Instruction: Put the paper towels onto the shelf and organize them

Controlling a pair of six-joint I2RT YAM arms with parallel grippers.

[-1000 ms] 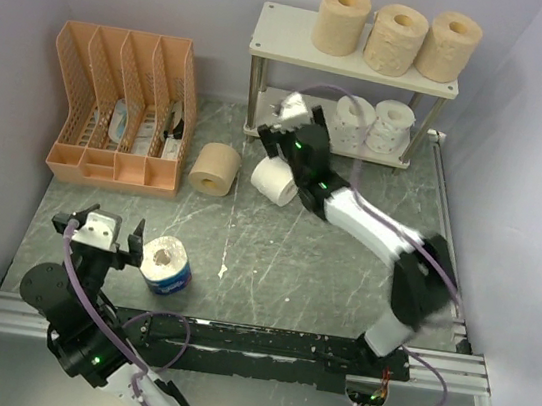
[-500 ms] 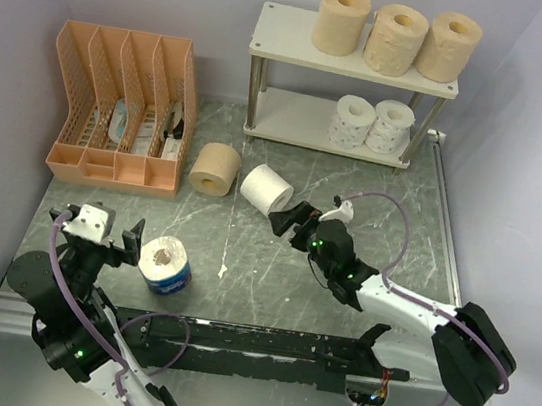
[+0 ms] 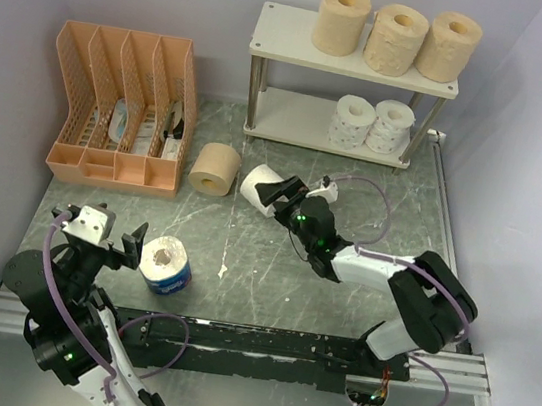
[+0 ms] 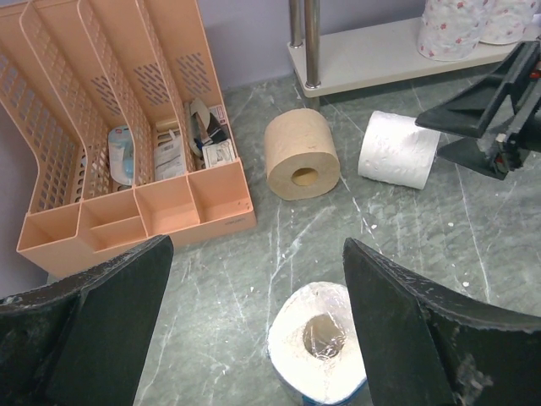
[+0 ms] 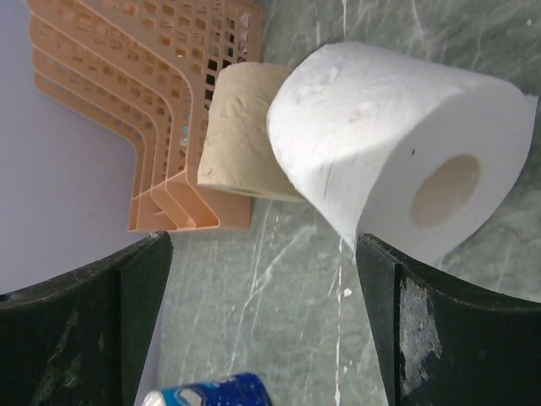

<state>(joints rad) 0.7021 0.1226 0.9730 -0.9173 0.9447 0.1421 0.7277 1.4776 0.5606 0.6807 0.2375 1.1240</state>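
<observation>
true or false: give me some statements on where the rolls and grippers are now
Three tan rolls stand on the shelf's top board. True.
The right gripper is shut on the white roll. False: the right gripper is open, the white roll lying on the table before it.
The blue-wrapped roll stands upright. True.
The loose tan roll sits inside the orange organizer. False: the loose tan roll lies on the table beside the orange organizer.

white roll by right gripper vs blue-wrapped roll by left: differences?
Pose: the white roll lies on its side; the blue-wrapped roll stands on end, core up.
Cover: the white roll is bare; the blue-wrapped roll wears blue wrap low down.
Place: the white roll faces the open right gripper; the blue-wrapped roll sits beside the open left gripper.
Both rest on the table, off the shelf.
</observation>
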